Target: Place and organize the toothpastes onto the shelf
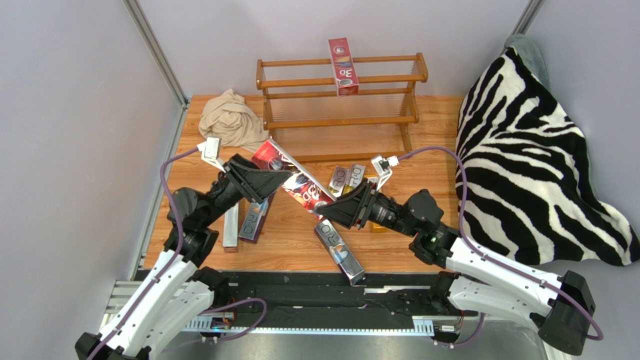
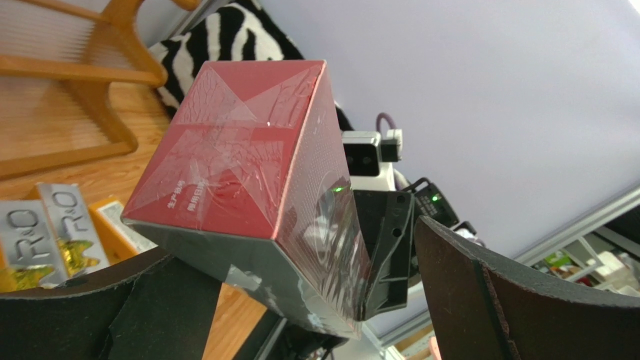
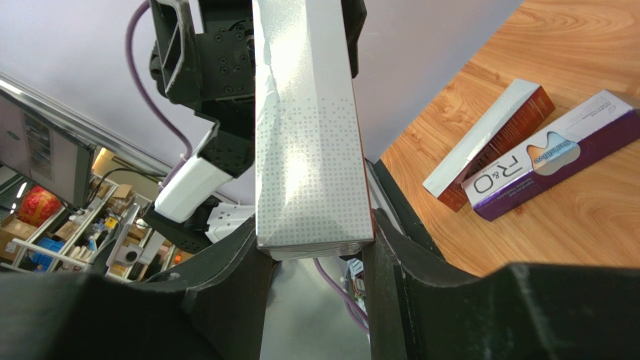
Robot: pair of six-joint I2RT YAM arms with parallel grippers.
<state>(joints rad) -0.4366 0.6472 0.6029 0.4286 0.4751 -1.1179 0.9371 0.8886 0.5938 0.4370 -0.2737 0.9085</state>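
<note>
The red carton point(image 2: 248, 172) is glossy card wrapped in clear, wrinkled film. The silver cartons point(image 1: 339, 180) shine like foil. The table point(image 1: 436, 127) is smooth wood with a visible grain. The shelf point(image 1: 315, 123), at twelve o'clock, is darker polished wood. At ten o'clock the cloth point(image 1: 231, 120) is matt, soft and creased. At three o'clock the blanket point(image 1: 526, 165) looks fleecy.

both arms angled inward; left end effector point(image 1: 279, 178) spread wide, right end effector point(image 1: 327, 211) clamped narrow.

Wood table point(image 1: 428, 142): shelf point(image 1: 338, 121), cloth point(image 1: 231, 120), blanket point(image 1: 526, 165), loose cartons point(image 1: 340, 251).
</note>
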